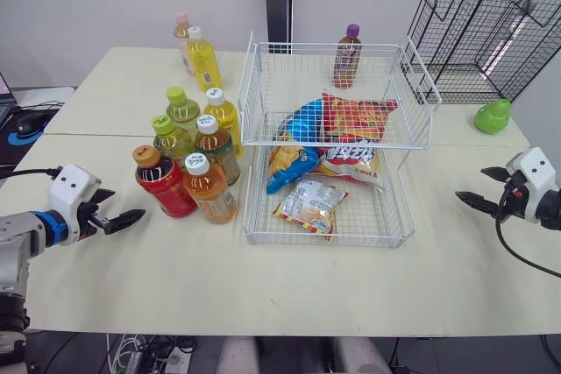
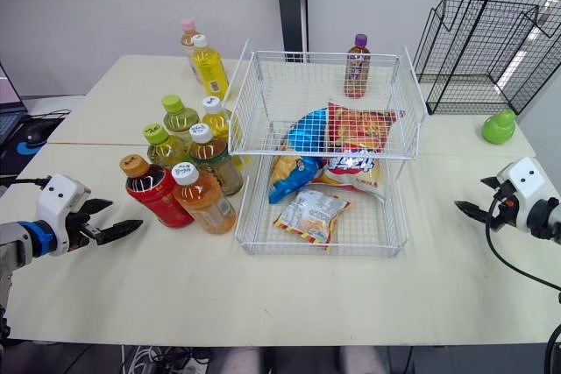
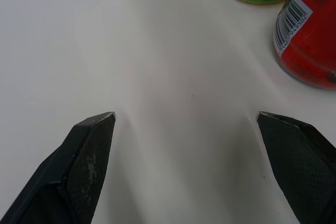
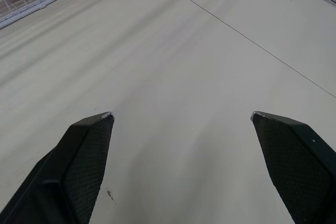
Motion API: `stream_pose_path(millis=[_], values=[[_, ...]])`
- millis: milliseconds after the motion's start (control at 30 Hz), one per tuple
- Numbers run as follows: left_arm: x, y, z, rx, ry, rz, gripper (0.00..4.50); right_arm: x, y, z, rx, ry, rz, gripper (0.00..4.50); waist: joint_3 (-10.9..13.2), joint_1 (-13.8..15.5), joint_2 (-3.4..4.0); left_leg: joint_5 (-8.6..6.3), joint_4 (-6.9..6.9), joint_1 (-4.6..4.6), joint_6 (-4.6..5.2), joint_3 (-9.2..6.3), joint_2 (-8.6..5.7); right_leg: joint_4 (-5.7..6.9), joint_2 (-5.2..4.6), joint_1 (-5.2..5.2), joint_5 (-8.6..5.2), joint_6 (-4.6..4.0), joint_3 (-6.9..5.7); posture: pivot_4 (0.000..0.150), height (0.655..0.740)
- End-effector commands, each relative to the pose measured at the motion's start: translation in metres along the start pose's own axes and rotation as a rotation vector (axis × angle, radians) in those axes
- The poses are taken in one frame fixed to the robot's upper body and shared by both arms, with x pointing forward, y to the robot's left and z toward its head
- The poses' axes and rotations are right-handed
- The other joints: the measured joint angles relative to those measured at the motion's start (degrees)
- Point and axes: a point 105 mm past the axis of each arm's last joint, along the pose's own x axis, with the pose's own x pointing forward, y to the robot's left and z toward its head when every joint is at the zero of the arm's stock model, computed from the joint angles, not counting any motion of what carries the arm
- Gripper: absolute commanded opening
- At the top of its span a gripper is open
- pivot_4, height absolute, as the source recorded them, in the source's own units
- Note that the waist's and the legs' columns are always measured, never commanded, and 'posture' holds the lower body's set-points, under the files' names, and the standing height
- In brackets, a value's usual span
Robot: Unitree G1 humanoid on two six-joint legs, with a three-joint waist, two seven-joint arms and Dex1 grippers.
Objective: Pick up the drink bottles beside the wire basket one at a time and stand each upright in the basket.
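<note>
Bottles (image 1: 210,142) were stood just left of the basket (image 1: 326,243), none held.
Both the left gripper (image 1: 121,209) and right gripper (image 1: 472,185) were held wide open and empty. The red bottle (image 1: 165,183), nearest the left gripper, was best grabbed first, around its middle, and lifted straight up so the bottles just beside it were not knocked over.
</note>
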Motion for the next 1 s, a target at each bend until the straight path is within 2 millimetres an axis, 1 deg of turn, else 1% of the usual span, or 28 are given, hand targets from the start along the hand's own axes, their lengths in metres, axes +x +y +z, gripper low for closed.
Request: stream_pose_path(millis=[33,267,500,633,1000], values=[[-0.008,0.004,0.010,0.024,-0.016,-0.001,4.47,-0.011,-0.010,0.014,-0.033,-0.038,-0.038,4.50,0.0,0.0,0.00,0.00,0.00,0.00,0.00,0.00,0.00,0.00,0.00,0.00,0.00,0.00,0.00,0.150,0.6907],[-0.012,0.001,0.020,0.011,-0.091,-0.061,4.47,-0.013,-0.014,0.016,-0.043,-0.055,-0.060,4.50,0.0,0.0,0.00,0.00,0.00,0.00,0.00,0.00,0.00,0.00,0.00,0.00,0.00,0.00,-0.01,0.150,0.6907],[-0.015,0.009,0.022,-0.011,-0.109,-0.018,4.47,-0.014,-0.018,0.012,-0.059,-0.048,-0.099,4.50,0.0,0.0,0.00,0.00,0.00,0.00,0.00,0.00,0.00,0.00,0.00,0.00,0.00,0.00,0.00,0.150,0.6907],[-0.017,0.012,0.028,0.003,-0.142,-0.010,4.47,-0.017,-0.020,0.011,-0.067,-0.060,-0.110,4.50,0.0,0.0,0.00,0.00,0.01,0.00,0.00,0.00,-0.01,0.00,0.00,0.00,0.00,0.00,0.00,0.150,0.6907],[-0.018,0.010,0.026,-0.004,-0.140,-0.024,4.47,-0.020,-0.016,0.008,-0.072,-0.061,-0.108,4.50,0.0,0.0,0.00,0.00,0.01,0.00,0.00,0.00,0.00,0.00,0.00,0.00,0.00,0.00,0.00,0.150,0.6907]])
